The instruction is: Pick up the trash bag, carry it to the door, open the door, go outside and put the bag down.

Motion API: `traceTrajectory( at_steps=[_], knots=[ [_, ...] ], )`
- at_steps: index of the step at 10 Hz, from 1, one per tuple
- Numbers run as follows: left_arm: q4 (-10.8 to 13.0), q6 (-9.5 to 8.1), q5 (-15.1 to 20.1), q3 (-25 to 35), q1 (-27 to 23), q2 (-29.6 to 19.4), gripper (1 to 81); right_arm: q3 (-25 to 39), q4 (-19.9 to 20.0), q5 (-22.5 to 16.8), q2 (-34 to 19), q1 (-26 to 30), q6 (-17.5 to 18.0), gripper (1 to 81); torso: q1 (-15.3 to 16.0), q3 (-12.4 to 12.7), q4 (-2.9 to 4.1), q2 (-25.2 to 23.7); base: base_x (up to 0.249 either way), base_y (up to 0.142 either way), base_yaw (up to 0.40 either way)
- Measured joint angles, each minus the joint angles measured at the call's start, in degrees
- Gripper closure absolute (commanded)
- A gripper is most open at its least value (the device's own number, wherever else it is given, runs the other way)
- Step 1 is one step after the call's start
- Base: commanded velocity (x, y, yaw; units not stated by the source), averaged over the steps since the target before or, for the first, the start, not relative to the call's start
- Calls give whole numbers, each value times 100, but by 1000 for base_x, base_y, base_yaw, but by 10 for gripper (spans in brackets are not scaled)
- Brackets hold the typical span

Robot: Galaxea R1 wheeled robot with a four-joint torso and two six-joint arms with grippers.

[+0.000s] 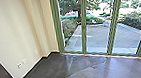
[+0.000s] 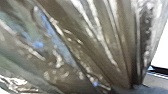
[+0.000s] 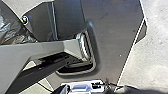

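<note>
Chair (image 1: 0, 73) is standing at near left; wall (image 1: 13, 35) is running along the left, bearing outlets (image 1: 19, 65) low down. Floor (image 1: 90, 74) is extending ahead to framed glass panels (image 1: 83, 23). Beyond them, paving (image 1: 96, 38) is lying between shrubs (image 1: 137, 20) left and right.

Shows as a glossy, see-through brown trash bag (image 2: 100, 50), flecked with blue. Gathers into tight folds near the robot's body (image 3: 110, 37).

**Three robot-borne views**

Head view: high, facing forward-down; angular brown chair (image 1: 2, 77) near, green-framed glass wall (image 1: 84, 23) beyond. Left wrist view: very close upon crinkled, glossy dark plastic bag (image 2: 87, 50). Right wrist view: downward past wide dark plate (image 3: 112, 37) to pale grey floor (image 3: 150, 65); bag shared by both wrist views.
</note>
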Motion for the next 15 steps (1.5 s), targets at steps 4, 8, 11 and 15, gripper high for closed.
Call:
traceTrajectory(
  at_steps=[4, 8, 11, 15],
  knots=[
    [0, 0, 2, 0, 1, 1, 811, 0, -2, -7, 2, 71, 6, 10, 0, 0, 0, 0, 0, 0, -264],
    [0, 0, -96, 0, -18, 15, 811, -72, -4, 0, 61, 197, 6, 10, 0, 0, 0, 0, 0, 0, -278],
    [0, 0, -117, 1, -33, 52, 811, -185, -11, 141, 50, 149, 5, 10, 0, 0, 0, 0, 0, 0, -287],
    [0, -2, -119, 0, -30, 48, 811, -185, -9, 149, 79, 129, 0, 10, 0, 0, 0, 0, 0, 0, -291]
  ],
)
